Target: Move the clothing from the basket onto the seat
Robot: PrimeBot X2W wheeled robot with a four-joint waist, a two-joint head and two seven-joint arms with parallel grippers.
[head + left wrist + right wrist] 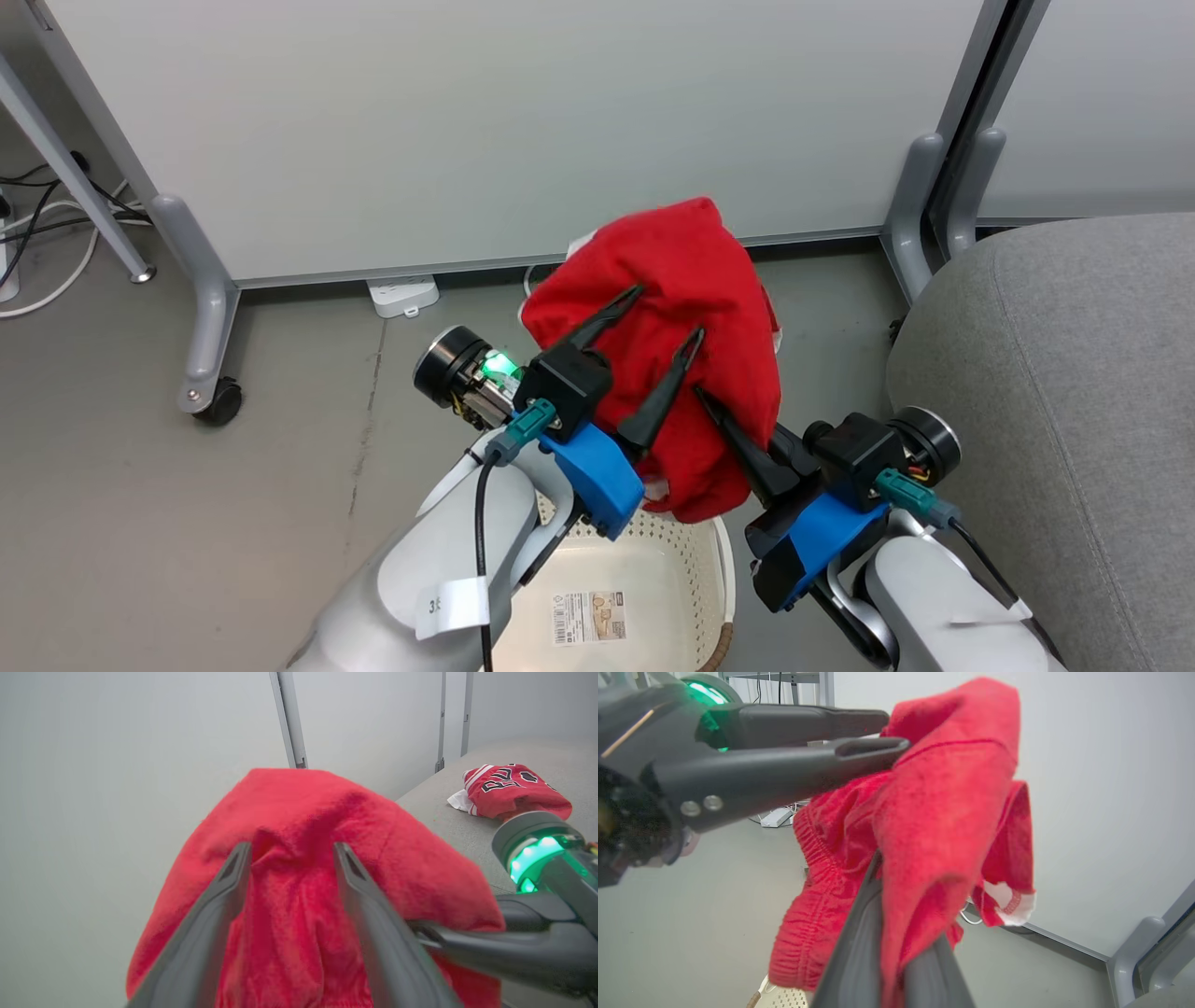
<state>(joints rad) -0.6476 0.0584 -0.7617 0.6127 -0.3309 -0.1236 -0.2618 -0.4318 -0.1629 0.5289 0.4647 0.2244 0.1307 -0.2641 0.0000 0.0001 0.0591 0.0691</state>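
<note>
The red shorts [691, 280] are up in the air, out of the basket [724, 569] and hanging over its far edge, with the grey floor [187, 523] below. Both arms are at them. The right gripper [714, 411] has its two fingers squeezed close together with a fold of the red cloth pinched between them. The right wrist view shows this best, and the stretchy waistband hangs down at the side. The left gripper [668, 311] has its fingers spread wide apart. They lie against the top of the cloth, and a bump of cloth sits between them, but they do not pinch it. I think the left one only props the shorts up. The jersey [511, 791] lies in a bundle on the seat [1055, 392], back from the seat's near edge, as the left wrist view shows. The seat is on the robot's right side, near the basket. So I think the step now is carrying: the shorts are out of the basket but not yet on the seat. Next, the arms need to swing to the right, high enough for the hanging part to pass over the seat's rounded edge. Then they should go down onto a bare grey part, and the right fingers should open. The cloth is soft and floppy, so it could slip or catch on a finger.
</note>
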